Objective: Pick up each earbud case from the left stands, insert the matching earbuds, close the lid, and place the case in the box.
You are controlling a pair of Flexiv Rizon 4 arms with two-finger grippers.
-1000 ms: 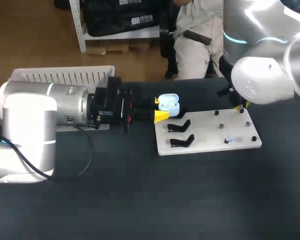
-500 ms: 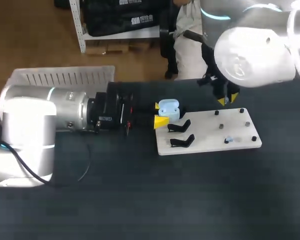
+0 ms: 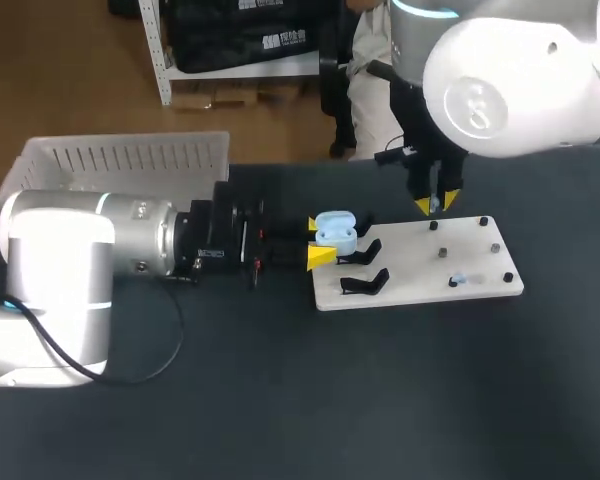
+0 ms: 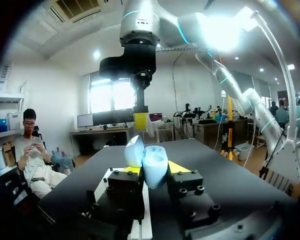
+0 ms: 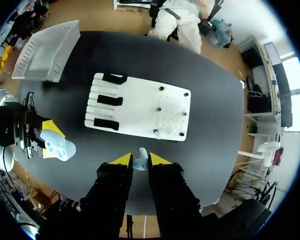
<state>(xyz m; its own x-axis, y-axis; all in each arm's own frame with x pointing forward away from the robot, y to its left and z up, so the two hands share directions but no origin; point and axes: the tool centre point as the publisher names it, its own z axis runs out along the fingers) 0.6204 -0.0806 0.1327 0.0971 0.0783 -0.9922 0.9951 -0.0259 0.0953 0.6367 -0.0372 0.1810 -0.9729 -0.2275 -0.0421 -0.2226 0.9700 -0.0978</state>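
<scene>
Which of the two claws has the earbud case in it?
The left claw: its yellow tips clamp the open light-blue earbud case from two sides. The right claw holds only a small earbud.

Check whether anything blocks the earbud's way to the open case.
Nothing visible does. The earbud in the right jaws hangs high by the white board; the case, open in the left jaws, is beside the board, only air between.

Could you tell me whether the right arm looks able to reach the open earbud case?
Probably yes: the light blue earbud case, lid open, sits clamped in the left gripper, and nothing stands between it and the right gripper, which holds a small pale earbud.
</scene>
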